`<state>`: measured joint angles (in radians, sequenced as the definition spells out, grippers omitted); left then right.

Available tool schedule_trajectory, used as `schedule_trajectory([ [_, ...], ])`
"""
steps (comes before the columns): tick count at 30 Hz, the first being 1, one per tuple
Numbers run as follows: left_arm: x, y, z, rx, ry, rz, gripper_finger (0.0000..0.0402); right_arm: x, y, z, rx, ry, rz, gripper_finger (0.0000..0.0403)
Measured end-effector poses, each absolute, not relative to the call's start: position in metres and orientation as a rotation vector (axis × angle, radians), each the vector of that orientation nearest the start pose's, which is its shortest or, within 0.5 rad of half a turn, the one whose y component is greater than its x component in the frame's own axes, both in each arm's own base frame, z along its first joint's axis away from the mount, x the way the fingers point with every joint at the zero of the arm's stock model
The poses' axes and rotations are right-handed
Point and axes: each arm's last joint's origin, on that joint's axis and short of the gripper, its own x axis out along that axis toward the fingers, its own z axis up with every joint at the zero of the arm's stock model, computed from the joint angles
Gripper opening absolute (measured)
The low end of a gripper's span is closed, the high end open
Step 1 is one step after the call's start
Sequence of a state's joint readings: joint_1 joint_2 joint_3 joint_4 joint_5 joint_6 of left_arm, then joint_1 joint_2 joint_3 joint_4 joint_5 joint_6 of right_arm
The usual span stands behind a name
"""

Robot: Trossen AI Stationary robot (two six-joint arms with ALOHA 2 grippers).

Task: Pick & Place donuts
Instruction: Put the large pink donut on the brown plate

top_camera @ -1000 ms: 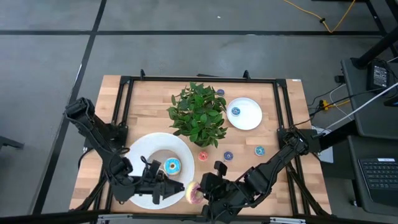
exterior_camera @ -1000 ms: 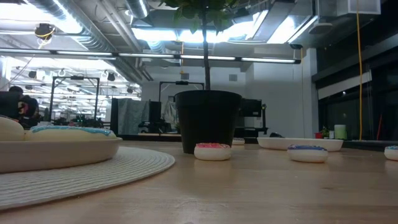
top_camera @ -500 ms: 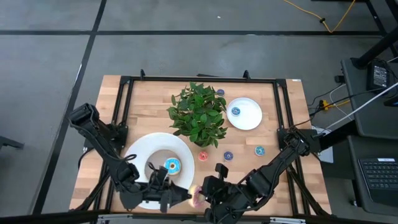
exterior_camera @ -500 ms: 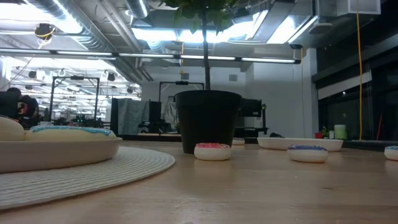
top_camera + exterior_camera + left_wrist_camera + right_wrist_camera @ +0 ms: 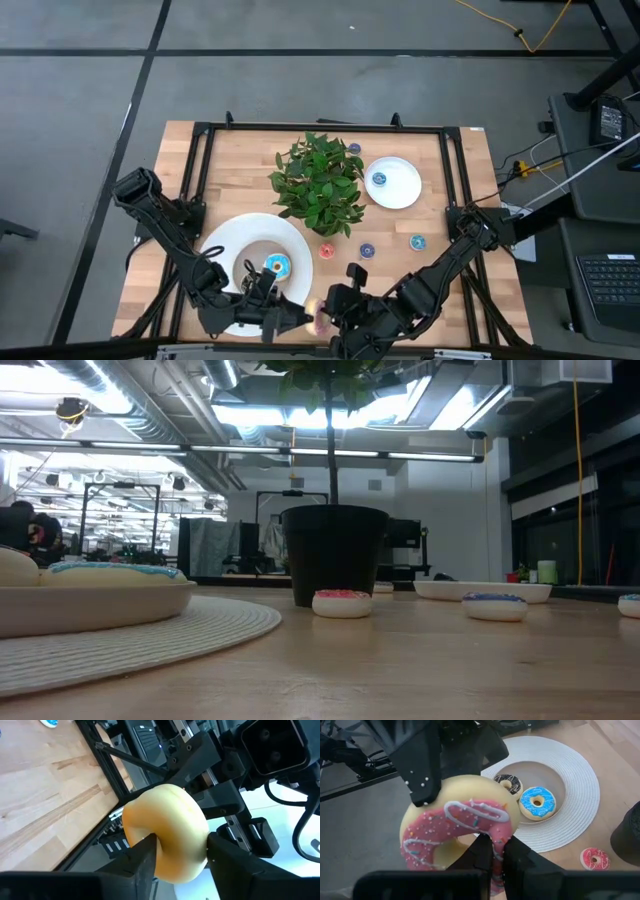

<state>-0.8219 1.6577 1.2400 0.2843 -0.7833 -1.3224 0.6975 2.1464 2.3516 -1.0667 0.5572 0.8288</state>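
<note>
A pink-frosted donut [image 5: 318, 317] hangs near the table's near edge, between my two grippers. My right gripper [image 5: 333, 312] is shut on it, and my left gripper [image 5: 303, 318] comes at it from the table's left and closes on its other side. A light-blue donut [image 5: 277, 266] and a chocolate donut [image 5: 509, 783] lie in the large white plate [image 5: 225, 250]. A small red donut [image 5: 326, 251] and two small blue ones [image 5: 367, 251] [image 5: 417, 242] lie on the wood. Another small one [image 5: 379, 179] sits on the small plate [image 5: 400, 190]. My left gripper has one finger [image 5: 146, 857] at the donut's hole and the other [image 5: 222, 855] against the outer rim [image 5: 200, 837], coming level from the table's left. The donut's pale underside faces this wrist, clear of the table. My right gripper pinches the ring's frosted part [image 5: 496, 837] between its two fingers [image 5: 481, 851], slanting down from the table's right. The donut stands on edge, lifted clear, its pink top toward this wrist.
A potted plant [image 5: 318, 185] stands mid-table behind the small donuts; its black pot [image 5: 334, 555] shows in the low view. A black frame [image 5: 455, 200] runs around the table top. Another small donut [image 5: 354, 149] lies behind the plant.
My left gripper has gone toward the table's right edge, along the near edge, and has come up against the pink donut that my right gripper holds. The donut has stayed where it was.
</note>
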Motion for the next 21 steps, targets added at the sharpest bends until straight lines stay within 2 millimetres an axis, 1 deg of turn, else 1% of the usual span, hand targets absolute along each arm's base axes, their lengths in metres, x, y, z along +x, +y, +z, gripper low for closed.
schedule_trajectory([
  [10,0.2693,-0.2668,0.3107,-1.229,0.101,0.023,0.0049,0.3559,0.2784,0.3637,0.284,0.688,-0.154,0.0026],
  [13,0.2671,-0.2682,0.3104,-1.225,0.091,0.037,0.0019,0.3558,0.2789,0.3634,0.273,0.709,-0.122,0.0035],
  [15,0.2654,-0.2689,0.3103,-1.219,0.091,0.043,0.0009,0.3556,0.2795,0.3632,0.266,0.728,-0.094,0.0046],
  [21,0.2643,-0.2681,0.3095,-1.216,0.105,0.052,0.0006,0.3548,0.2798,0.3629,0.246,0.740,-0.078,0.0082],
])
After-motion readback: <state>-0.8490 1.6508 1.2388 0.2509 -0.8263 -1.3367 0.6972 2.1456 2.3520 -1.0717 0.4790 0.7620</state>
